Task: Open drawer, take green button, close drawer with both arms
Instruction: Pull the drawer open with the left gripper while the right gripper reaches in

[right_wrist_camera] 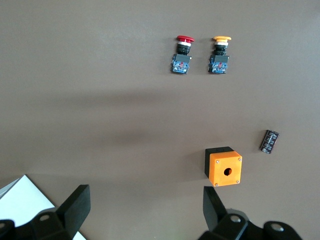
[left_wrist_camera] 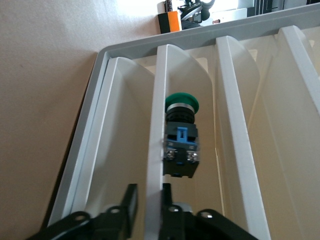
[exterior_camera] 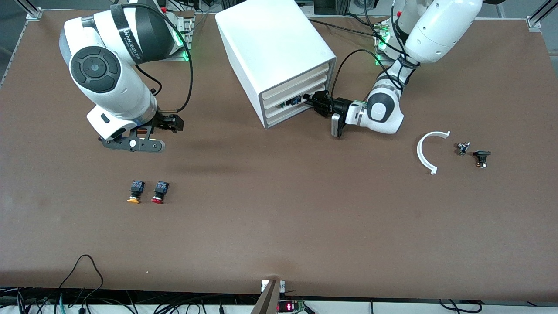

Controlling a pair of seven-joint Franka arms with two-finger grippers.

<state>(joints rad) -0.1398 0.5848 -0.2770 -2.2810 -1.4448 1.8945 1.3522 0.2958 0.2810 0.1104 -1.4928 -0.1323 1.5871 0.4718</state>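
The white cabinet (exterior_camera: 279, 56) stands at the robots' side of the table, mid-table. My left gripper (exterior_camera: 314, 101) is at the front of its third drawer (exterior_camera: 301, 107). In the left wrist view the fingers (left_wrist_camera: 131, 205) straddle the drawer's thin front panel (left_wrist_camera: 156, 125); one finger touches it, the other stands a narrow gap off. The green-capped button (left_wrist_camera: 181, 135) lies in that drawer just past the gripper (left_wrist_camera: 149, 192); its blue detail shows in the front view (exterior_camera: 293, 101). My right gripper (exterior_camera: 168, 123) hangs open and empty over the table toward the right arm's end (right_wrist_camera: 145, 197).
A yellow-capped button (exterior_camera: 135, 192) and a red-capped button (exterior_camera: 159, 192) lie side by side, nearer the front camera than the right gripper. An orange box (right_wrist_camera: 224, 167) and a small black cylinder (right_wrist_camera: 270, 141) lie under the right gripper. A white arc (exterior_camera: 428, 149) and small parts (exterior_camera: 481, 158) lie toward the left arm's end.
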